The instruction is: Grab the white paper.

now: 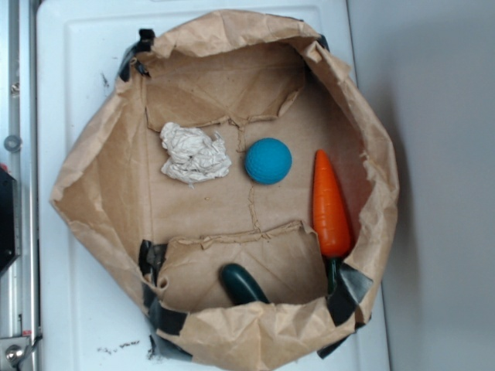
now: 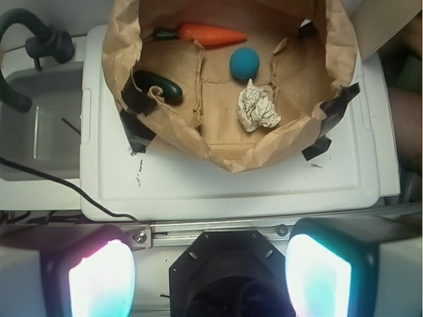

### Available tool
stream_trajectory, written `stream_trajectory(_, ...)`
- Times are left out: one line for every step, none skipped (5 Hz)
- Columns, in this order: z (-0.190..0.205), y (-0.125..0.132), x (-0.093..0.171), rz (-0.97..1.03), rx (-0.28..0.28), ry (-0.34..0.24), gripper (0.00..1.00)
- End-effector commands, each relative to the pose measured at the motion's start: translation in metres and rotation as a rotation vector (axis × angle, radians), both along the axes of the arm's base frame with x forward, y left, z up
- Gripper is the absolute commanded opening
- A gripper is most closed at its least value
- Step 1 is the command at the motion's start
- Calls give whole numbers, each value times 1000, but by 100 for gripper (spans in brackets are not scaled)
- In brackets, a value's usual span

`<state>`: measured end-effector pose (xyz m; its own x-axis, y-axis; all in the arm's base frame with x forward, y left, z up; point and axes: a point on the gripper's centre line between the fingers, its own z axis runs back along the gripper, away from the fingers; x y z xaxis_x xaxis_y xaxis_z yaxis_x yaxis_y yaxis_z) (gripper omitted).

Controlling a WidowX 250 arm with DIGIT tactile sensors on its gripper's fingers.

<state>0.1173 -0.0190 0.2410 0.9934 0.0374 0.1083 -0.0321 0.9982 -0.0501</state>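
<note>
Your gripper [image 2: 210, 267] — fingers spread, empty — sits well back from paper bag [image 2: 165, 142]; white paper [image 2: 257, 107] lies ahead, slightly right, beside blue ball [image 2: 244, 63].

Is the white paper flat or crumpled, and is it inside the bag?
Crumpled: the white paper is a wrinkled wad lying inside the opened brown paper bag, beside the blue ball. The gripper is open, well away.

Illumination was even and diffuse in both views, with soft, shallow shadows inside the paper bag [image 1: 100, 178]. In the wrist view the near gripper [image 2: 211, 274] pads [image 2: 102, 281] were overexposed, glowing white-cyan with pink fringes, and out of focus; the exterior view was mildly soft.
</note>
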Motion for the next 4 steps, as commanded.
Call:
stream_trajectory(-7, 0, 47, 209, -42, 22, 100)
stream_trajectory(-29, 1, 73, 139, -32, 0, 100)
stream_trajectory(-50, -2, 93, 2, 41, -63, 100)
stream_trajectory(-66, 6, 115, -108, 58, -33, 100)
